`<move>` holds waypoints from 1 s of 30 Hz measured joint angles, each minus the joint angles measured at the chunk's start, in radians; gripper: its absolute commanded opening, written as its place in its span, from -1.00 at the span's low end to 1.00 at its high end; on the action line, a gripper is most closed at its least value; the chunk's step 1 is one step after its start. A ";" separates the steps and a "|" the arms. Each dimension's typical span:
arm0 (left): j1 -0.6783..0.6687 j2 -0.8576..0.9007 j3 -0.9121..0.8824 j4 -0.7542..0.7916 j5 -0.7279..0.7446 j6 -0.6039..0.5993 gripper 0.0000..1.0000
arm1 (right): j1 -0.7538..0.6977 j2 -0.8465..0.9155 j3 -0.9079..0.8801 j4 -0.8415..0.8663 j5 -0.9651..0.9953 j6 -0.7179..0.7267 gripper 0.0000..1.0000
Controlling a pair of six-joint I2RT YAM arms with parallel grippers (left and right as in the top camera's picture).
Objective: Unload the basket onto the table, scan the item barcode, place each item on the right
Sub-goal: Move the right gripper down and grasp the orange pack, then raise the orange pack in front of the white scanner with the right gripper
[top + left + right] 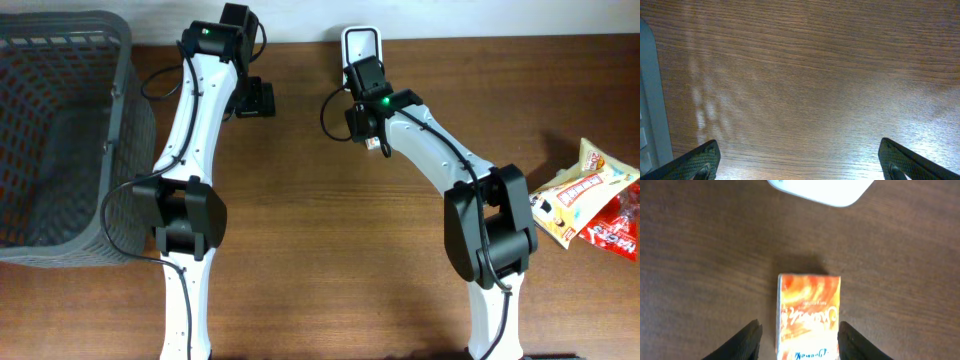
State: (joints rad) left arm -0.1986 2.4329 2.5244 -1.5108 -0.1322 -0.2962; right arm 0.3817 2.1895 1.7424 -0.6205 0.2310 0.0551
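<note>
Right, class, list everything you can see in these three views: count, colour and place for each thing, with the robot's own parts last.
table: one, brown wood, under everything
basket: one, grey mesh, left end of the table
white device: one, white, far edge of the table, just beyond the box
box: one, orange, lying on the table between the right pincer's fingers
snack packets: two, one white and orange, one red, right end of the table
arms: two, white and black, one on each side
left pincer: one, black, open over bare wood
right pincer: one, black, open astride the box

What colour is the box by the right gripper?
The box is swirled orange and white; the right wrist view shows it best.
</note>
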 measured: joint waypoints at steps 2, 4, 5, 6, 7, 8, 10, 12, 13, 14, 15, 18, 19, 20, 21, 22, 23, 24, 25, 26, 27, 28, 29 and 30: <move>0.000 0.000 0.000 0.000 0.000 0.000 0.98 | 0.000 0.006 0.000 0.016 0.005 -0.003 -0.04; 0.000 0.000 0.000 0.000 0.000 0.000 0.98 | 0.000 0.022 0.000 0.026 0.008 -0.002 -0.10; 0.000 0.000 0.000 0.000 0.000 0.000 0.99 | 0.000 0.036 0.000 0.029 0.008 -0.003 -0.12; 0.000 0.000 0.000 0.000 0.000 0.000 0.99 | 0.000 0.051 0.000 0.031 0.009 -0.003 -0.13; 0.000 0.000 0.000 0.000 0.000 0.000 0.98 | 0.001 0.066 0.000 0.031 0.008 -0.003 -0.12; 0.000 0.000 0.000 0.000 0.000 0.000 0.98 | 0.001 0.074 0.000 0.031 0.008 -0.003 -0.13; 0.000 0.000 0.000 0.000 0.000 0.000 0.98 | 0.003 0.087 0.000 0.032 0.008 -0.003 -0.13; 0.000 0.000 0.000 0.000 0.000 0.000 0.98 | 0.005 0.090 0.000 0.032 0.008 -0.003 -0.14; 0.000 0.000 0.000 0.000 0.000 0.000 0.98 | 0.006 0.090 0.000 0.035 0.008 -0.003 -0.19; 0.000 0.000 0.000 0.000 0.000 0.000 0.98 | 0.008 0.090 0.000 0.039 0.008 -0.003 -0.28; 0.000 0.000 0.000 0.000 0.000 0.000 0.98 | 0.008 0.090 0.000 0.039 0.008 -0.003 -0.33; 0.000 0.000 0.000 0.000 0.000 0.000 0.99 | 0.008 0.090 0.000 0.039 0.008 -0.007 -0.53; 0.000 0.000 0.000 0.000 0.000 0.000 0.98 | 0.008 0.090 0.000 0.038 0.008 -0.005 -0.58; 0.000 0.000 0.000 0.000 0.000 0.000 0.99 | 0.008 0.090 0.000 0.038 0.008 -0.003 -0.58; 0.000 0.000 0.000 0.000 0.000 0.000 0.98 | 0.008 0.090 0.000 0.035 0.008 -0.004 -0.56; 0.000 0.000 0.000 0.000 0.000 0.000 0.99 | 0.008 0.090 0.000 0.031 0.008 -0.005 -0.48; 0.000 0.000 0.000 0.000 0.000 0.000 0.98 | 0.008 0.090 0.000 0.028 0.008 -0.005 -0.46; 0.000 0.000 0.000 0.000 0.000 0.000 0.99 | 0.008 0.090 0.000 0.026 0.008 -0.005 -0.45; 0.000 0.000 0.000 0.000 0.000 0.000 0.98 | 0.008 0.090 0.000 0.026 0.008 -0.004 -0.45; 0.000 0.000 0.000 0.000 0.000 0.000 0.99 | 0.008 0.090 -0.005 0.028 0.008 -0.004 -0.44; 0.000 0.000 0.000 0.000 0.000 0.000 0.98 | 0.008 0.090 -0.011 0.031 0.009 -0.005 -0.43; 0.000 0.000 0.000 0.000 0.000 0.000 0.98 | 0.008 0.090 -0.015 0.032 0.009 -0.005 -0.42; 0.000 0.000 0.000 0.000 0.000 0.000 0.98 | 0.008 0.090 -0.018 0.032 0.009 -0.005 -0.43; 0.000 0.000 0.000 0.000 0.000 0.000 0.98 | 0.008 0.090 -0.018 0.032 0.011 -0.006 -0.42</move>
State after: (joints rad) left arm -0.1986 2.4329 2.5244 -1.5108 -0.1322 -0.2962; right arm 0.3901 2.2791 1.7241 -0.5888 0.2424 0.0494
